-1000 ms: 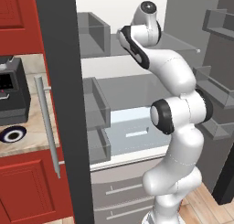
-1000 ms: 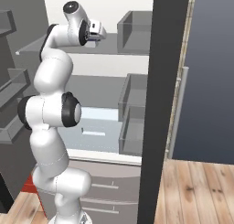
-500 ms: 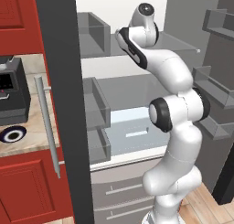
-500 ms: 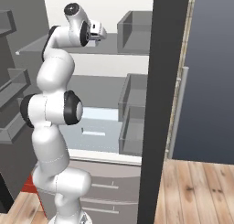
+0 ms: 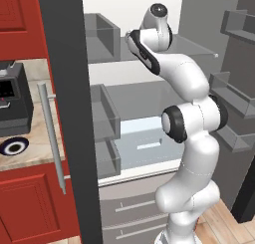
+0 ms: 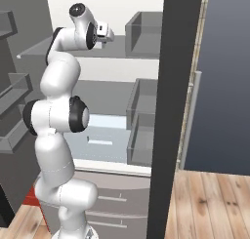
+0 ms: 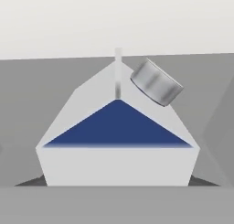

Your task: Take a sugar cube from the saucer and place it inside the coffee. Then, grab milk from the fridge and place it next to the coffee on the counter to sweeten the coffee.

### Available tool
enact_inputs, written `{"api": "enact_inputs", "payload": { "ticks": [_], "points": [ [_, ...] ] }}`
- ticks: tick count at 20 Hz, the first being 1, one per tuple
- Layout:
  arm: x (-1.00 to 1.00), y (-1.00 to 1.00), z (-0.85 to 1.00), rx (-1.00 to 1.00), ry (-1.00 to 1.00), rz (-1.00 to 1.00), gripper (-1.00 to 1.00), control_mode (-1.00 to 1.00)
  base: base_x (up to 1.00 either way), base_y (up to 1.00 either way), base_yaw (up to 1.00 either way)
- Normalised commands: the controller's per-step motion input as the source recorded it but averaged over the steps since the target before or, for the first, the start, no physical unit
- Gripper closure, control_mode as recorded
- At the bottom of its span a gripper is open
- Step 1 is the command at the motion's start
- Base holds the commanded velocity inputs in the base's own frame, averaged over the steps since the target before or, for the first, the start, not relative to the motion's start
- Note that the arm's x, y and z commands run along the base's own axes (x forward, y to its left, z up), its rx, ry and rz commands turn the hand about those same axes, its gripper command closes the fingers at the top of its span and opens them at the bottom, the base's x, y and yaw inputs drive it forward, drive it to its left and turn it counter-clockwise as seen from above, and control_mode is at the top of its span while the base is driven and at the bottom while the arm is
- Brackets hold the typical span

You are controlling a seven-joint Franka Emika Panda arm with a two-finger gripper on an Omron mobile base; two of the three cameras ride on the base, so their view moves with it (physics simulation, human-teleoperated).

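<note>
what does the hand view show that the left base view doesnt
The hand view alone shows the white gable-topped milk carton with its blue triangular panel and grey round cap, close up on a grey shelf.

The left base view alone shows the white arm, the black boxy coffee machine, the navy-rimmed saucer, the beige marbled counter and the red cabinets.

Both show the grey fridge interior.

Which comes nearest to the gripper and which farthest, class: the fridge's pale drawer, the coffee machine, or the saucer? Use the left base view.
1. The pale drawer, inside the fridge, below the gripper.
2. The coffee machine, on the counter to the left.
3. The saucer, lower on that counter, at the picture's left edge.
</note>
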Motion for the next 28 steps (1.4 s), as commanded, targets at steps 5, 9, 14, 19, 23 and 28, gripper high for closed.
{"api": "enact_inputs", "payload": {
  "ticks": [5,9,14,19,23,28],
  "points": [
    [-0.6,-0.05,0.0,0.0,-0.08,0.0,1.0,-1.0,0.0,0.0,0.0],
    [-1.0,-0.28,0.0,0.05,-0.21,0.0,1.0,-1.0,0.0,0.0,0.0],
    [-1.0,-0.4,0.0,0.11,-0.2,0.0,1.0,-1.0,0.0,0.0,0.0],
    [-1.0,-0.31,0.0,0.1,-0.1,0.0,1.0,-1.0,0.0,0.0,0.0],
    [-1.0,-0.14,0.0,0.05,-0.01,0.0,1.0,-1.0,0.0,0.0,0.0],
    [-1.0,0.0,-0.18,0.0,0.0,0.0,1.0,-1.0,0.0,0.0,0.0]
  ]
}}
